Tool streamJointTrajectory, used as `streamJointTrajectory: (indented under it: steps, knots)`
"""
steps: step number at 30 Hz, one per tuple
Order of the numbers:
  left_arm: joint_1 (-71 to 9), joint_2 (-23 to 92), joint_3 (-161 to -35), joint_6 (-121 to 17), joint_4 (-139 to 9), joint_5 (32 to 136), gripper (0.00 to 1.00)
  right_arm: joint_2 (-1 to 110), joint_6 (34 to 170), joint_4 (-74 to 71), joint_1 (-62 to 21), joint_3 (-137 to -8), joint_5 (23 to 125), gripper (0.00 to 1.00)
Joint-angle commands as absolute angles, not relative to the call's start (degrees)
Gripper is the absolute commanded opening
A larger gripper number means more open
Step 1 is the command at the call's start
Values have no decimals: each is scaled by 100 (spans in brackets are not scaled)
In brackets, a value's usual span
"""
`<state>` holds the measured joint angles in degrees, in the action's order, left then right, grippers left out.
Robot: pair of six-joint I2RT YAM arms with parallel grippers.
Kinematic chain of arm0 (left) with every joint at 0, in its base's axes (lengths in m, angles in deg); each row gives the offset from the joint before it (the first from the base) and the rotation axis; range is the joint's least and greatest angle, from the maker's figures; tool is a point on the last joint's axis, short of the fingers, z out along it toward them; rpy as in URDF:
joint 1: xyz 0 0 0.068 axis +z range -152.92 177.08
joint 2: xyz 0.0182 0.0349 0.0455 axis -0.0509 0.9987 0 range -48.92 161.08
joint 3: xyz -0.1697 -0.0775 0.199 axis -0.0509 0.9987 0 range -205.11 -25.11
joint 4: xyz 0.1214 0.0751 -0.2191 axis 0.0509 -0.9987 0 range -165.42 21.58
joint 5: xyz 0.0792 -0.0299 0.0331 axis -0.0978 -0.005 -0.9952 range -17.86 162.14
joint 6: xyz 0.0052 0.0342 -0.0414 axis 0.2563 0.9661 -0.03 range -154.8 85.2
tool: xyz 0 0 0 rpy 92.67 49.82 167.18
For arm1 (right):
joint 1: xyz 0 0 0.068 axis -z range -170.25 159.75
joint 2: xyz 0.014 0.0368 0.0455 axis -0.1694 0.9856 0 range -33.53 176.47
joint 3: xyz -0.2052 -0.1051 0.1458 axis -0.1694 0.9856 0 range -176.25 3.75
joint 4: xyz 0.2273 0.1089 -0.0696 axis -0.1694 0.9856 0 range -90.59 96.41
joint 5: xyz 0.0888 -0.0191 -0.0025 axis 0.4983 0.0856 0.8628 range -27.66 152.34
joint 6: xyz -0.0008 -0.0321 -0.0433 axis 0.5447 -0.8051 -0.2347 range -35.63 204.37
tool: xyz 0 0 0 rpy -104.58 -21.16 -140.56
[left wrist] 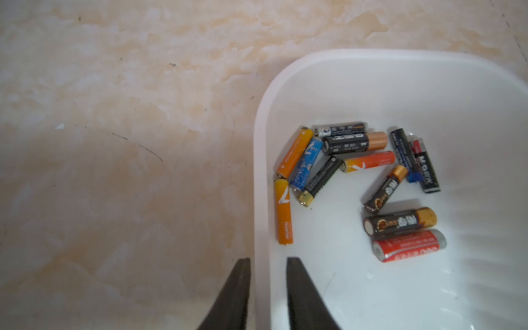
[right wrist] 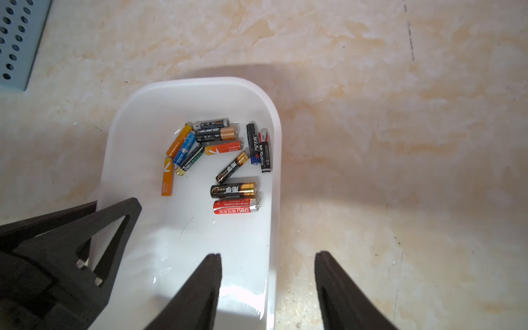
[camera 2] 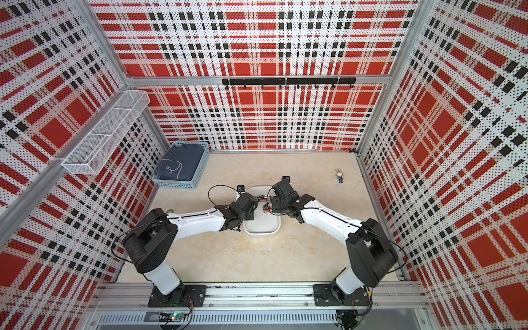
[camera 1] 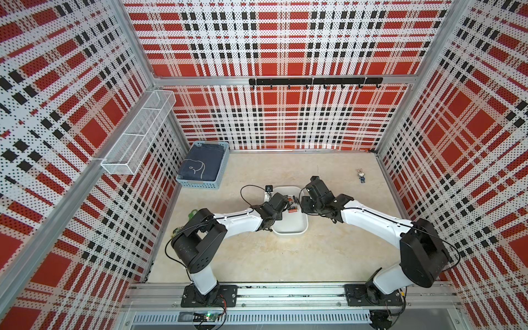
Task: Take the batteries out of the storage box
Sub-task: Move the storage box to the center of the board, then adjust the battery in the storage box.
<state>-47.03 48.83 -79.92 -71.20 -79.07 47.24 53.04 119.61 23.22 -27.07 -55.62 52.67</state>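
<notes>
The storage box (camera 1: 290, 228) (camera 2: 261, 227) is a shallow white tray in the middle of the table. Several batteries (camera 1: 293, 207) (left wrist: 360, 177) (right wrist: 223, 160) lie loose in its far half, black, orange, blue and red ones. My left gripper (left wrist: 268, 259) (camera 1: 278, 204) stands over the box's left wall (left wrist: 261, 171). Its fingers are a little apart, one on each side of the rim, with a gap showing. My right gripper (right wrist: 268, 254) (camera 1: 307, 204) is wide open astride the right wall (right wrist: 275, 200), holding nothing. In both top views the wrists hide the fingertips.
A light-blue slotted basket (camera 1: 204, 167) (right wrist: 17, 43) with dark cloth sits at the back left. A white wire-mesh shelf (camera 1: 137, 134) hangs on the left wall. A small rabbit figurine (camera 1: 361, 175) lies at the back right, and a green keychain (camera 1: 193, 213) by the left arm.
</notes>
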Motion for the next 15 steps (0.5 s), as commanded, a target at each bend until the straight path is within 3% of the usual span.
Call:
streamJointTrajectory:
  steps: [1, 7, 11, 15]
  knots:
    - [-4695, 4486, -8286, -6934, -7932, 4633, 31, 5027, 11645, 2409, -2594, -5691, 5430, 61]
    - [-4704, 4316, -8819, -6649, -8134, 4788, 39, 4453, 11245, 1930, -2204, -5190, 6073, 61]
    - [-4789, 4793, -9456, -6089, -8377, 5521, 28, 3802, 11120, 899, -1574, -4076, 7112, 56]
    - [-4973, 5391, -9880, -5395, -8475, 6114, 24, 3493, 10778, 592, -1520, -3453, 7171, 51]
